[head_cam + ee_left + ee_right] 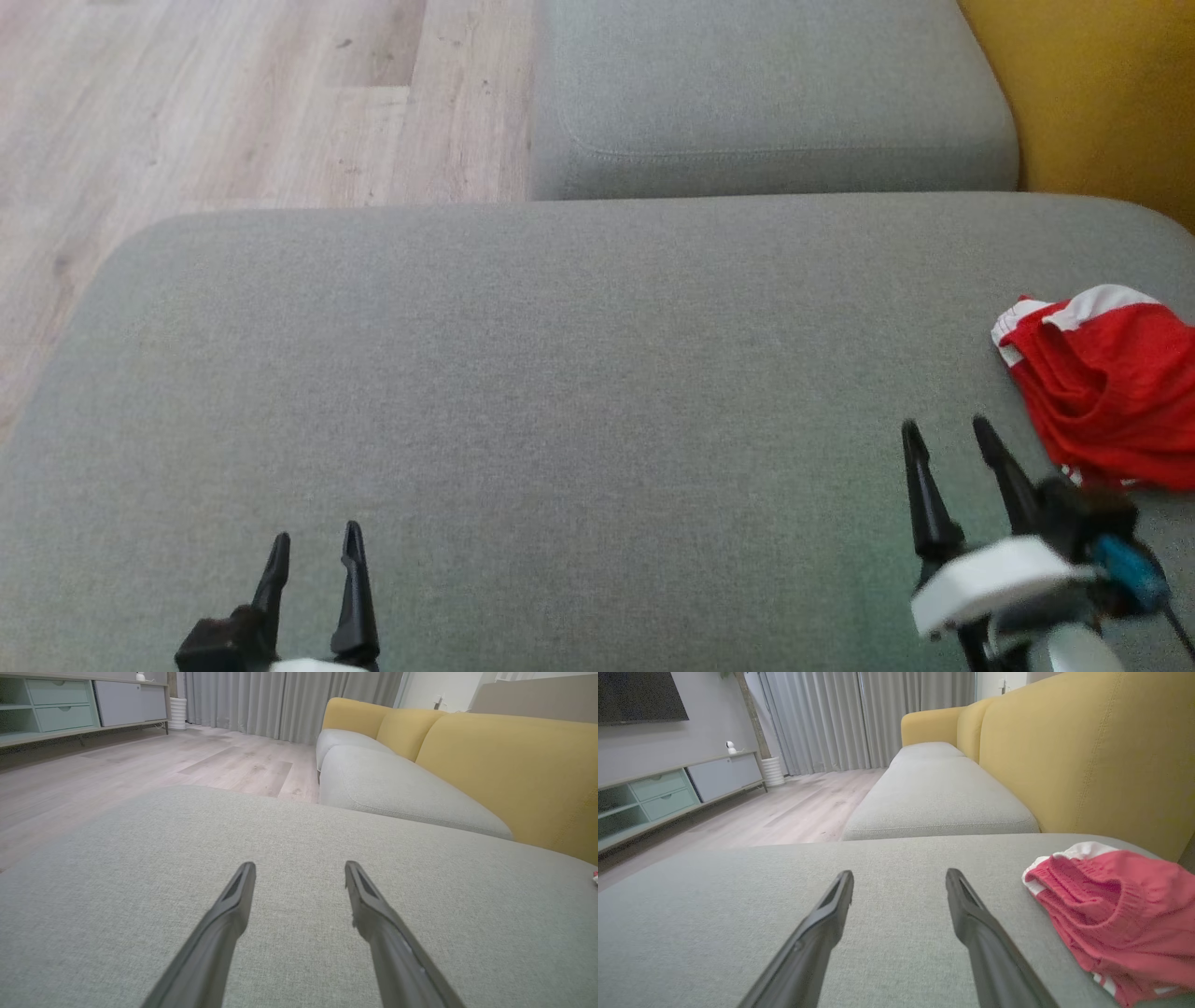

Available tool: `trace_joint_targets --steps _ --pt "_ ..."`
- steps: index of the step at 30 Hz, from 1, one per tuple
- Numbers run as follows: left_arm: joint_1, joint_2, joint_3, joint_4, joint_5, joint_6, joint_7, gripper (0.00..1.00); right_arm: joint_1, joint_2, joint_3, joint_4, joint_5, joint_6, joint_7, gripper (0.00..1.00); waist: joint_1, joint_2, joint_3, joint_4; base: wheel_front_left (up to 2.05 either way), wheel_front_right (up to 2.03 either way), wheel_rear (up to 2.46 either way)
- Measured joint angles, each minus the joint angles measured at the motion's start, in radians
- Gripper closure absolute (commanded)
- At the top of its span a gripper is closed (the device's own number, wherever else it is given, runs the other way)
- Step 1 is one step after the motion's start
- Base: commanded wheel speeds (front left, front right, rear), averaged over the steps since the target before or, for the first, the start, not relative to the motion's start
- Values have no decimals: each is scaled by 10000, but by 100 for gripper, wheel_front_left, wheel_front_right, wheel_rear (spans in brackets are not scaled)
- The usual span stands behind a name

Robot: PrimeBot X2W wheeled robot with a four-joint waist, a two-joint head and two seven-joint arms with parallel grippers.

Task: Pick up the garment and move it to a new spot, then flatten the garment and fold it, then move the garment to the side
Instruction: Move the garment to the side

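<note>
Red garment at the right edge of the grey sofa cushion, nothing held.

The garment lies bunched, white trim showing, close to the yellow backrest. The right gripper hovers just beside it, fingers spread and empty. The left gripper is likewise spread and empty, well apart over bare cushion. This fits a heap waiting to be lifted or one already set aside (the loose folds don't settle it). Either way, I judge the right fingers should not brush the cloth's near edge by accident.
</note>
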Motion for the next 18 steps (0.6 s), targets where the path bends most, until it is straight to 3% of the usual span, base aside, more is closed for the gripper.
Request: trace_joint_targets --steps 6,18 --pt "37 -29 -46 142 -4 -81 -46 0 1192 6 182 -575 435 0 -430 0 1 0 -61 90 0 0 0" --pt "48 -81 -77 249 -44 -73 -44 0 1727 13 391 -918 529 0 -493 0 1 0 -121 -53 0 0 0"
